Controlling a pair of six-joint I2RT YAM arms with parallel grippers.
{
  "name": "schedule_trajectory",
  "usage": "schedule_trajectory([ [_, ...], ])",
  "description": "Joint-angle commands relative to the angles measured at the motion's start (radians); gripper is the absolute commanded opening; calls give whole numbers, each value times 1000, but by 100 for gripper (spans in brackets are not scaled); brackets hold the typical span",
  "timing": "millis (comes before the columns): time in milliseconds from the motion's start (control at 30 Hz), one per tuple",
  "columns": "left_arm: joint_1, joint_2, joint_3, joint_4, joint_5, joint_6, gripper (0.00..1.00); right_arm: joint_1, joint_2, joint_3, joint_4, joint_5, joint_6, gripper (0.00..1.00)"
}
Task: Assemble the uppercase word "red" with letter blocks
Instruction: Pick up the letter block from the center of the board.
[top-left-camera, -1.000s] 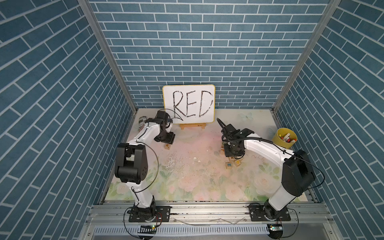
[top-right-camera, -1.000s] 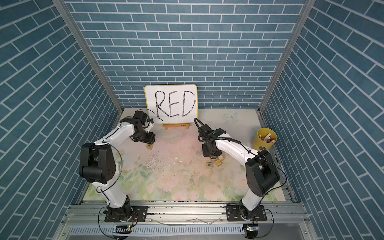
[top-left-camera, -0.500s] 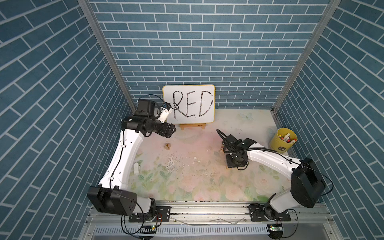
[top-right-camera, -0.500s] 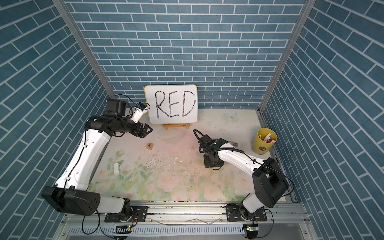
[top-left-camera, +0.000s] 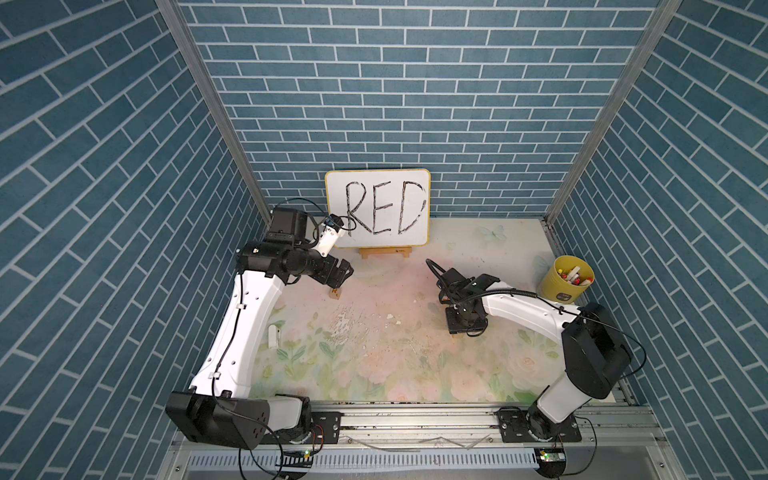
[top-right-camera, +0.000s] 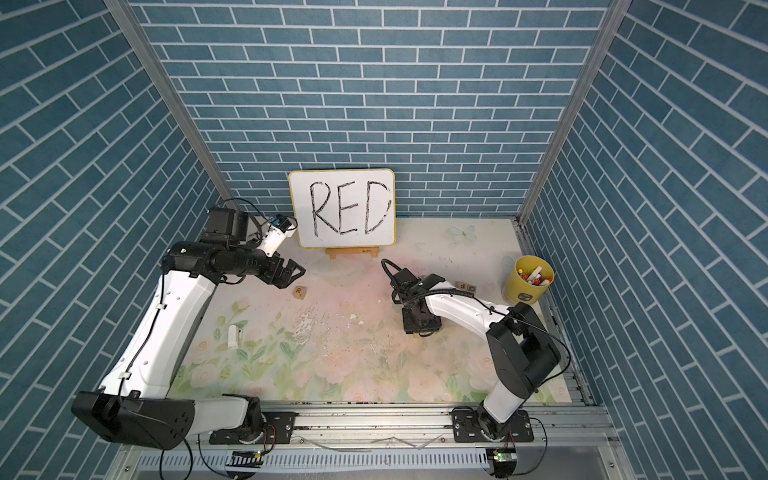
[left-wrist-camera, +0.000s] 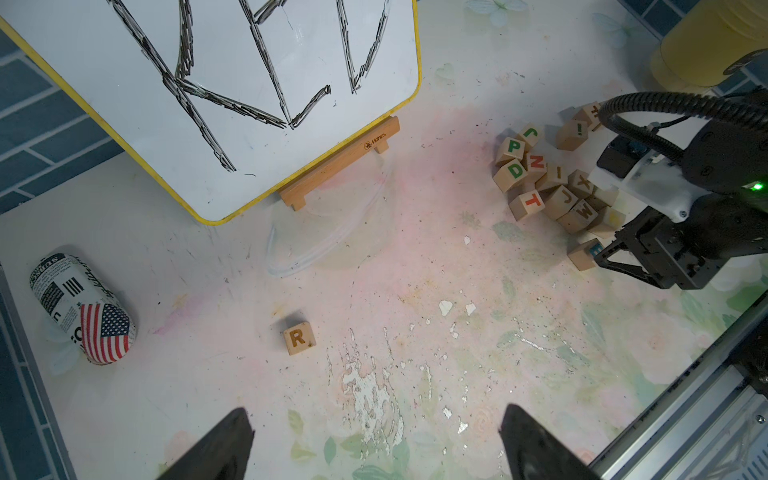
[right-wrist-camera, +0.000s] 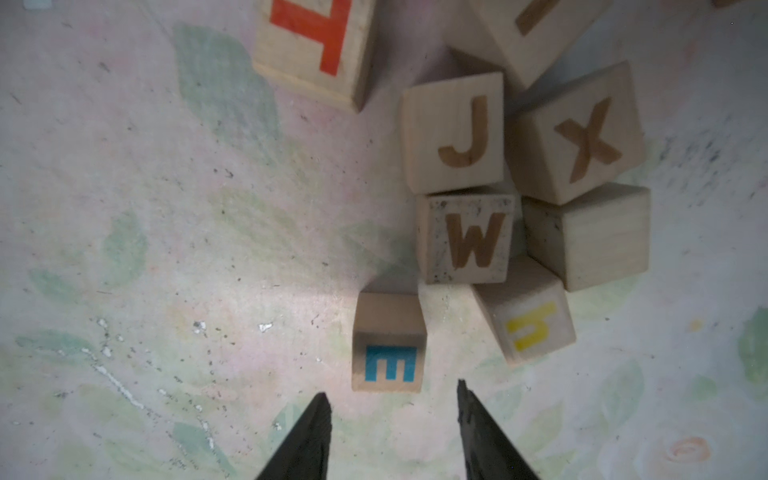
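Note:
The R letter block (left-wrist-camera: 299, 337) lies alone on the mat, face up, also seen in both top views (top-left-camera: 335, 294) (top-right-camera: 299, 292). My left gripper (left-wrist-camera: 376, 415) hovers above and beside it, open wide and empty (top-left-camera: 343, 274). The E block (right-wrist-camera: 388, 345) with a blue letter sits at the edge of the block pile (left-wrist-camera: 552, 183). My right gripper (right-wrist-camera: 391, 392) points down just short of the E block, jaws apart, nothing between them. A green D block (left-wrist-camera: 515, 171) lies in the pile. In both top views my right arm (top-left-camera: 463, 320) hides most of the pile.
The white yellow-rimmed board (top-left-camera: 377, 214) reading RED stands on a wooden easel at the back. A yellow cup (top-left-camera: 567, 282) of markers is at the right. A flag-printed can (left-wrist-camera: 83, 307) lies at the left wall. A small white object (top-left-camera: 273, 334) lies by the left arm.
My left gripper opened and rose away from the R block, which stays on the mat. My right gripper moved forward and low to the E block.

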Motion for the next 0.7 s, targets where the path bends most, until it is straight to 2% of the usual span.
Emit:
schedule_trajectory([
  [0, -5, -18, -5, -8, 8, 2, 96, 8, 25, 30, -8, 15, 51, 51],
  [367, -10, -13, -36, 16, 34, -21, 96, 8, 67, -8, 58, 5, 92, 49],
  [667, -20, -2, -53, 31, 36, -42, 95, 10, 114, -9, 95, -13, 93, 44],
])
